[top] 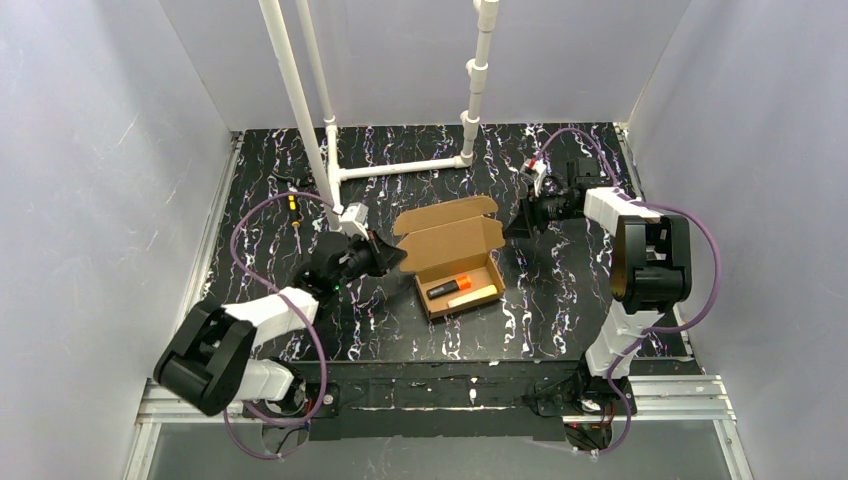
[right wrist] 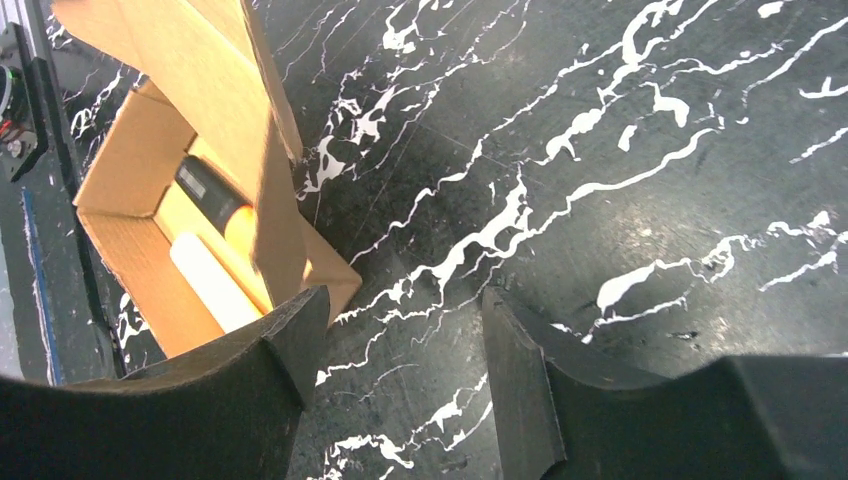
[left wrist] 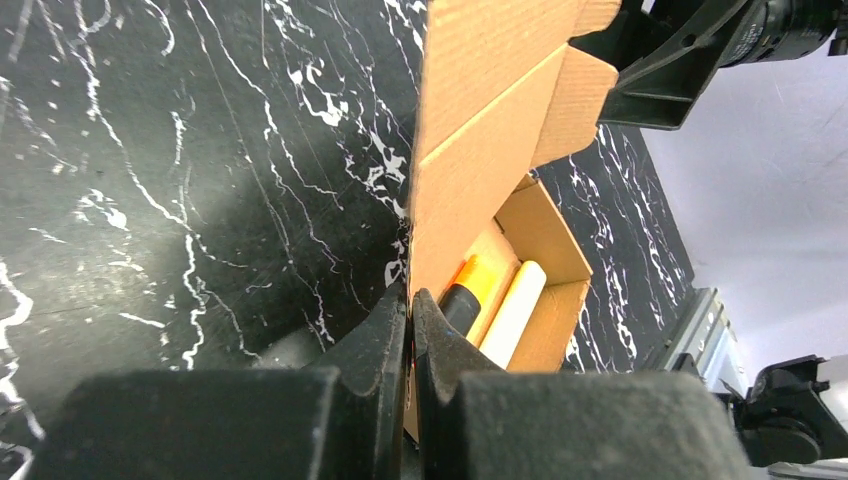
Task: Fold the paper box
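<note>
Brown cardboard mailer box (top: pixel 452 258) sits near the middle of the black, white-veined table (top: pixel 560 300). Its tray opens upward, and the lid stands up along the far side with the tuck flap at the top. The box's long axis runs across the table from left to right, with the right end swung slightly toward the far edge.

The left gripper (left wrist: pixel 411 318) is at the box's left end. Its jaws are pressed together on a thin cardboard edge, seemingly the lid's left side, and the wrist view shows the panel rising straight out from between the fingers. The right gripper (right wrist: pixel 400 350) hovers near the right end, on its far side, jaws spread wide, empty and touching nothing.

The left arm has the grip, and I judge the lid must swing toward the near edge, down over the tray. Inside the tray a black-and-orange marker (top: pixel 450 287) and a pale tan stick (top: pixel 473 295) lie side by side along the long axis. Both sit below the walls and should not block closing. A white plastic pipe frame (top: pixel 400 170) stands toward the far edge, well apart.
</note>
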